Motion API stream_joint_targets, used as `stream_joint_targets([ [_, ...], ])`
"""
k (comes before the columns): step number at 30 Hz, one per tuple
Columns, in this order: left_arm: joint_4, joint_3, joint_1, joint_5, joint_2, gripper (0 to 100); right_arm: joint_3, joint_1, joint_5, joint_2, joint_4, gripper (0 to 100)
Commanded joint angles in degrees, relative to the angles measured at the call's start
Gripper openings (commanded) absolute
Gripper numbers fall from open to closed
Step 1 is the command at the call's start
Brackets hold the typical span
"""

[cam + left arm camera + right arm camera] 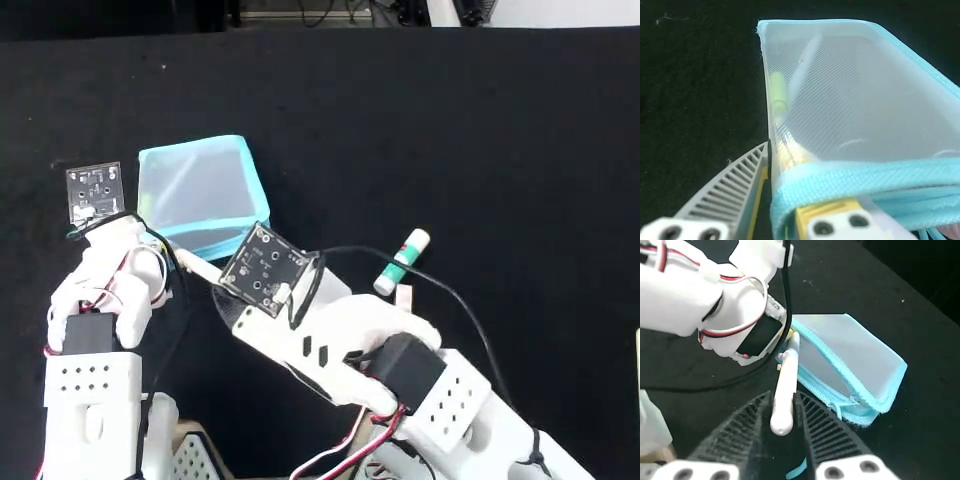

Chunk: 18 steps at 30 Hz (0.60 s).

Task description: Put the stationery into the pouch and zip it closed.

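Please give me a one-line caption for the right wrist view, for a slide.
The right gripper holds a white pen with its tip at the blue pouch.

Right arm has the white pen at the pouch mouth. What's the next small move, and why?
Probably ease the right gripper forward so the white pen slides deeper into the pouch before releasing. Its fingers are shut on the pen, whose tip only reaches the zipper edge the left gripper holds; most of it lies outside.
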<state>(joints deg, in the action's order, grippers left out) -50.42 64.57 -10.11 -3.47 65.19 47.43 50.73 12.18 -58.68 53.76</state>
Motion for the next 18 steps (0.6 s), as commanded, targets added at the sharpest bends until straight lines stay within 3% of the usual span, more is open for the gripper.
stream_joint_targets([
  [1,0.26,-1.71,-0.4,0.62,-0.44,3,-3.74,-1.58,3.96,0.4,0.88,1.0],
  [7,0.09,-5.41,0.4,0.35,-0.53,3,-2.42,-4.04,5.1,0.04,0.97,1.1],
  [15,-8.26,-20.7,5.58,0.53,-1.23,3,6.81,-7.47,5.19,-0.13,-12.4,1.1],
  [18,-10.55,-24.22,6.46,0.44,-1.23,3,3.74,-9.85,5.27,-0.13,-8.97,1.1],
])
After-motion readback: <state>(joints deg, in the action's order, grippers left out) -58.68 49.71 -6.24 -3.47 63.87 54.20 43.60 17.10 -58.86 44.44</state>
